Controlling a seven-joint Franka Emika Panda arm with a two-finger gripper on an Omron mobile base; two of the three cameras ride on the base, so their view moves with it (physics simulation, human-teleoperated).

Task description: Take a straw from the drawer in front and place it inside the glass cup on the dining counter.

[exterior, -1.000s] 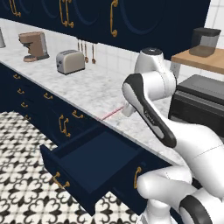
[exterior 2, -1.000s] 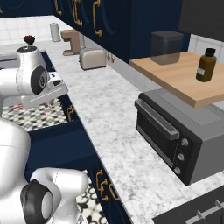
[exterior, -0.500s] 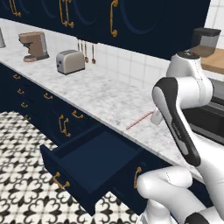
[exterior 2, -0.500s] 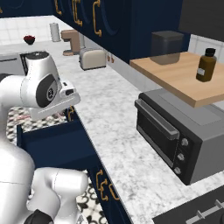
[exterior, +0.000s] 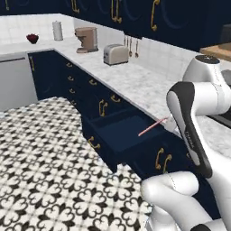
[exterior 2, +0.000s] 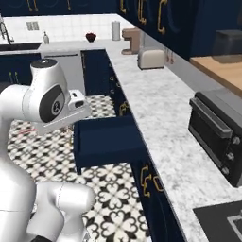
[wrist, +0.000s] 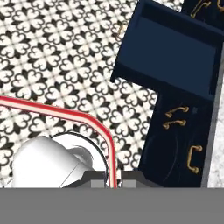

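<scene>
My gripper point(wrist: 114, 178) is shut on the straw point(wrist: 61, 113), a thin pinkish-red tube with a pale stripe that rises from between the two dark fingertips point(wrist: 94, 176) and runs off to the left over the tiled floor. In the left base view the straw point(exterior: 151, 127) sticks out from behind my white forearm, above the front of the drawer point(exterior: 118, 131). The drawer point(wrist: 175, 57) stands pulled open, dark navy, and its inside looks bare; the drawer point(exterior 2: 106, 139) also shows beside my hand. The glass cup and the dining counter are out of view.
A marble worktop point(exterior: 135, 81) with a toaster point(exterior: 115, 54) and a coffee machine point(exterior: 86, 39) runs along the navy cabinets. A black oven point(exterior 2: 215, 134) sits on it to my right. Patterned floor point(exterior: 45, 158) spreads out to the left.
The whole picture has shifted, so the base has moved. The arm has kept nearly the same pose, with the straw still gripped.
</scene>
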